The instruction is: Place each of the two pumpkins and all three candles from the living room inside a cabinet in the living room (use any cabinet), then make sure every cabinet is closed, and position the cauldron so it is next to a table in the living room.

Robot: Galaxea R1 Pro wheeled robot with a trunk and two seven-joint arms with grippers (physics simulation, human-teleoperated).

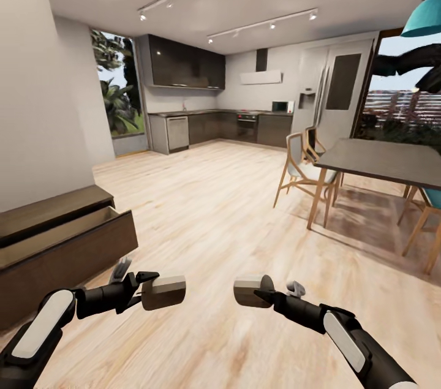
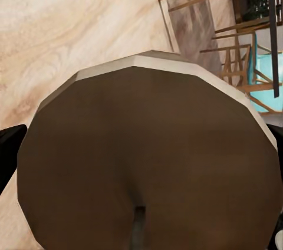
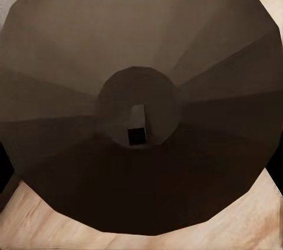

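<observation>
Low in the head view, both arms reach forward over a pale wood floor. The left gripper [image 1: 146, 291] is clenched around a stubby tan candle [image 1: 164, 291], held on its side. The right gripper [image 1: 264, 292] grasps a second candle [image 1: 248, 290] the same way, and the two candles sit near each other with a gap between them. At the near left, against a grey wall, stands the long dark brown cabinet [image 1: 58, 236], with one upper drawer [image 1: 92, 222] pulled open. To the right is a dark dining table [image 1: 383, 159] with wooden chairs [image 1: 303, 171], and a kitchen lies at the far end of the room.

Seen from the left wrist, the left candle's flat brown end [image 2: 147, 161] looms close, a small wick stub at its centre, with floorboards and chair legs beyond. A black fingertip [image 2: 9, 150] shows at its edge.

Seen from the right wrist, the right candle's [image 3: 141, 102] dark end faces the camera, with a square wick in a round hollow and wood floor at the edges.

The step in hand appears to be carrying two candles to the cabinet. The next move likely calls for turning the base left toward the open drawer, lowering each candle inside, and letting go one at a time.
</observation>
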